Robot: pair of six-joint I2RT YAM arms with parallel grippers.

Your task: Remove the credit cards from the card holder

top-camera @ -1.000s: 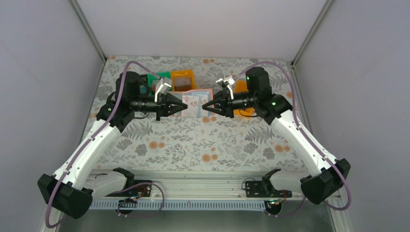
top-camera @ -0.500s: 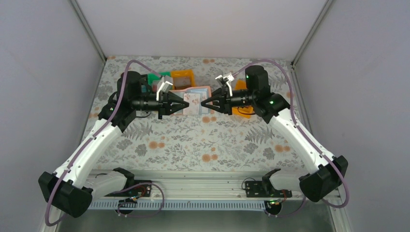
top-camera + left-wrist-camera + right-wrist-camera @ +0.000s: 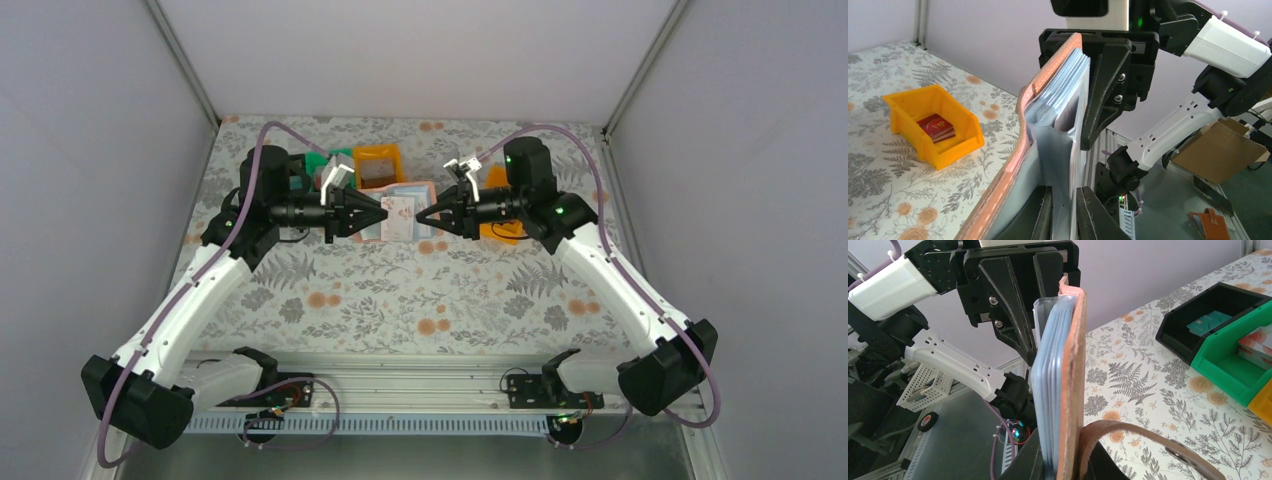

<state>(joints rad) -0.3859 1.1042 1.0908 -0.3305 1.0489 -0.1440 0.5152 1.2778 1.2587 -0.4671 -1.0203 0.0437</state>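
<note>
Brownish-pink folding card holder (image 3: 400, 212), its pale blue-grey clear sleeves fanned, hangs in the air just in front of the orange plastic bin (image 3: 380, 163), stretched between both arms. Left fingers (image 3: 1040, 216) are nearly closed, pinching a sleeve edge. Right fingers (image 3: 1025, 465) are clamped on the opposite cover edge. Floral bench (image 3: 420, 300) spreads wide on the bin's near side.

Robot lab booth: plain grey walls (image 3: 90, 150), alu frame posts (image 3: 180, 62), floral-cloth table (image 3: 400, 290).

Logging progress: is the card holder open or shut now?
Open: the card holder is spread between left gripper and right gripper, sleeves showing, tab unfastened.
</note>
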